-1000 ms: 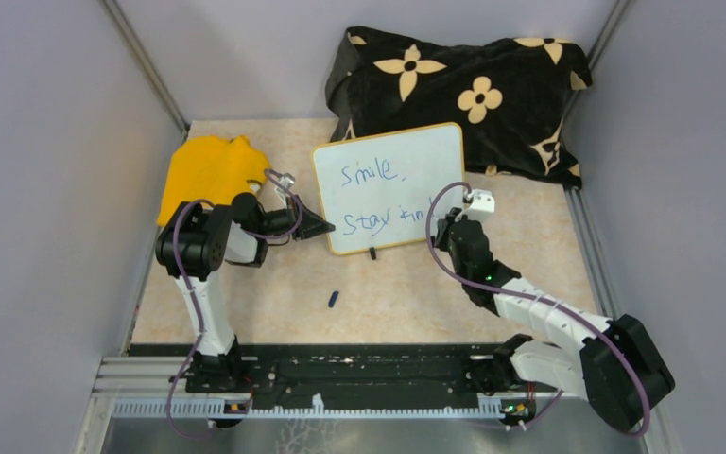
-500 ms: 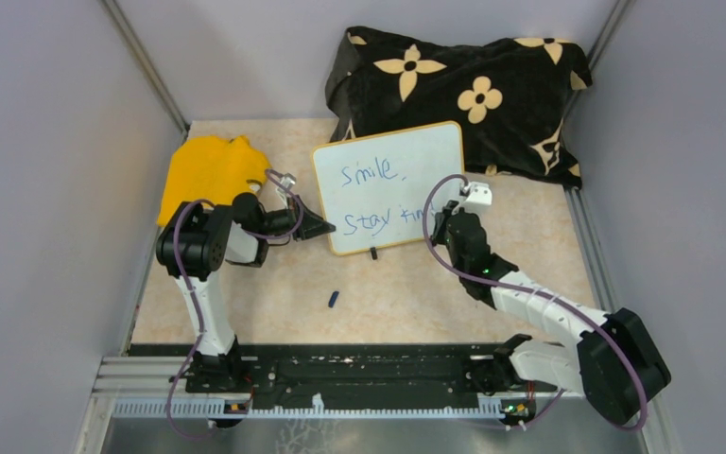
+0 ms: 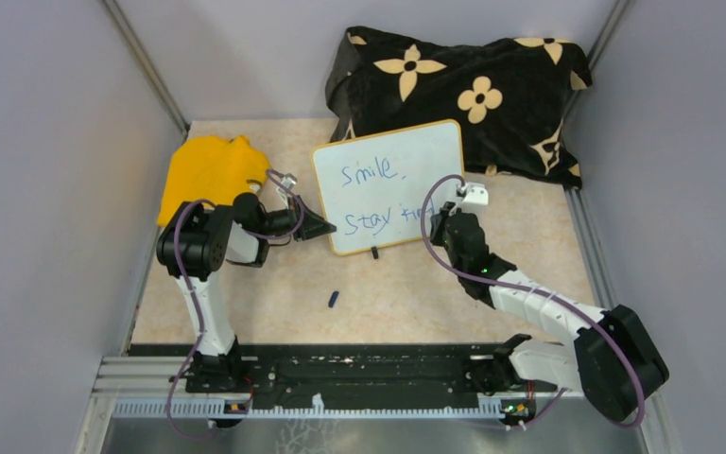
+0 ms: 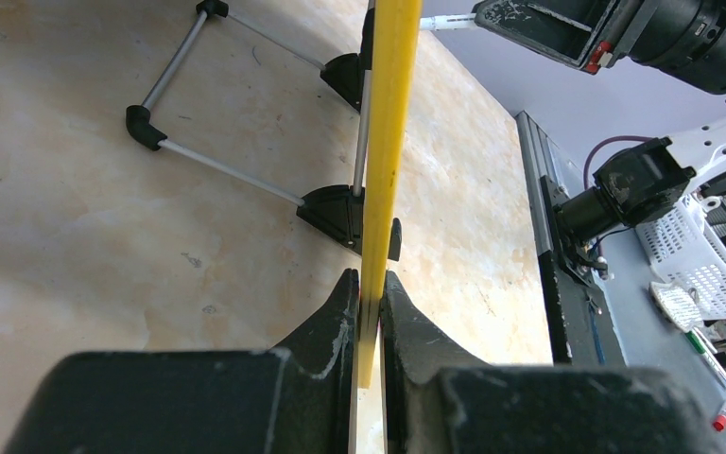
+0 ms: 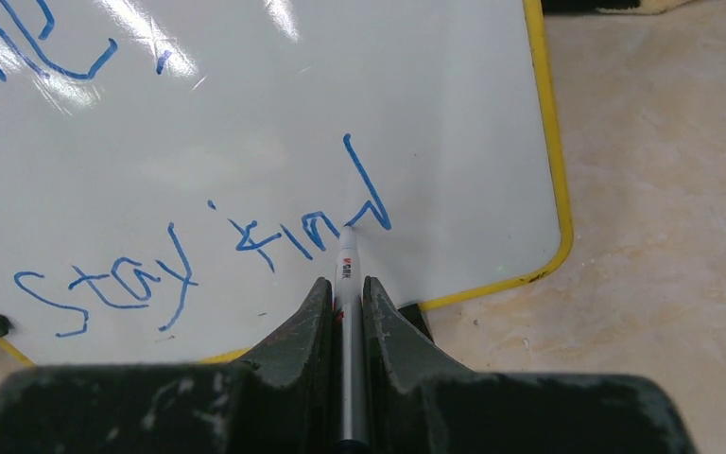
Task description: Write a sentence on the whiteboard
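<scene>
The whiteboard point(image 3: 425, 151) stands tilted on black feet at mid table. The sentence point(image 3: 371, 173) reads "Smile," above "Stay kind" in blue. My left gripper point(image 3: 327, 225) is shut on the board's left edge; in the left wrist view its jaws point(image 4: 371, 281) pinch the yellow rim point(image 4: 389, 132). My right gripper point(image 3: 444, 213) is shut on a white marker point(image 5: 347, 260). The marker's tip touches the board point(image 5: 340, 85) at the foot of the last letter of "Stay kind" point(image 5: 151, 274).
A black flowered cloth point(image 3: 463, 90) lies behind the board. A yellow cloth point(image 3: 210, 170) lies at the back left. A small blue cap point(image 3: 334, 299) lies on the table in front of the board. Grey walls close in both sides.
My right gripper with the marker has shifted slightly left across the board. The left gripper and the board have not moved.
</scene>
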### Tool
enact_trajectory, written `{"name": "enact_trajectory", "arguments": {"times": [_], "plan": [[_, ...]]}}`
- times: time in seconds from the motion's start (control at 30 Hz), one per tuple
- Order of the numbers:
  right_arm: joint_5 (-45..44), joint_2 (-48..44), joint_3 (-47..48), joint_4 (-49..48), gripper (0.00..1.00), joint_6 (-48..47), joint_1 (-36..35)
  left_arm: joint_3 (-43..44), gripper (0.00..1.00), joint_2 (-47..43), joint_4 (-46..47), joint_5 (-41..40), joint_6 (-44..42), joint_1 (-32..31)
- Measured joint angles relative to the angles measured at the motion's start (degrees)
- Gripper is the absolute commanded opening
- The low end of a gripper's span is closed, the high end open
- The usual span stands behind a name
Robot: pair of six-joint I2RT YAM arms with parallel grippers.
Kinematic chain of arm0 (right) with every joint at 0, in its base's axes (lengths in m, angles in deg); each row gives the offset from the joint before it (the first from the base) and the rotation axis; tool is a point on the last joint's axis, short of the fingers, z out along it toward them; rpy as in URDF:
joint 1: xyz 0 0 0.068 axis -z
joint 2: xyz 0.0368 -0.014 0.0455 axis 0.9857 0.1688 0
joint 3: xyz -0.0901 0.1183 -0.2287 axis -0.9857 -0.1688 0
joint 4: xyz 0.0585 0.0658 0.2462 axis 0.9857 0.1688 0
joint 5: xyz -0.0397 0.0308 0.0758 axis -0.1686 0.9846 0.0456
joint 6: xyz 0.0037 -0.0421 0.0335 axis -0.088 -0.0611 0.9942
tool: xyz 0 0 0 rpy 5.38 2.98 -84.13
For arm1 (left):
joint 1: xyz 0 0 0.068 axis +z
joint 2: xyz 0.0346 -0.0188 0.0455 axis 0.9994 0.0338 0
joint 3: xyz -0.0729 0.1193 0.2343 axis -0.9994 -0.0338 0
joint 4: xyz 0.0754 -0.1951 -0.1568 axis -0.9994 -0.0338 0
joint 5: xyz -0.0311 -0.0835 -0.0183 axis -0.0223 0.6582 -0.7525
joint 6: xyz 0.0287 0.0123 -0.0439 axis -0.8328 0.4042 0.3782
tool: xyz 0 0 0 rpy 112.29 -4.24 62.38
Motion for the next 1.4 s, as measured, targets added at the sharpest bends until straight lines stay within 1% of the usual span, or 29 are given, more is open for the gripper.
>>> {"name": "enact_trajectory", "arguments": {"times": [0.47, 0.93, 1.23, 1.4], "plan": [[-0.42, -0.66, -0.76, 3.23, 0.0, 0.39, 0.0, 0.02, 0.0, 0.0, -0.02, 0.02, -0.02, 0.0], [-3.72, -0.68, -0.55, 5.05, 0.0, 0.31, 0.0, 0.04, 0.0, 0.0, -0.02, 0.02, -0.02, -0.04], [-5.22, 0.52, 3.41, 4.98, 0.0, -0.76, 0.0, 0.09, 0.0, 0.0, -0.04, 0.04, -0.02, -0.09], [-5.57, 0.87, 4.04, 4.79, 0.0, -1.27, 0.0, 0.09, 0.0, 0.0, -0.07, 0.04, -0.02, -0.09]]}}
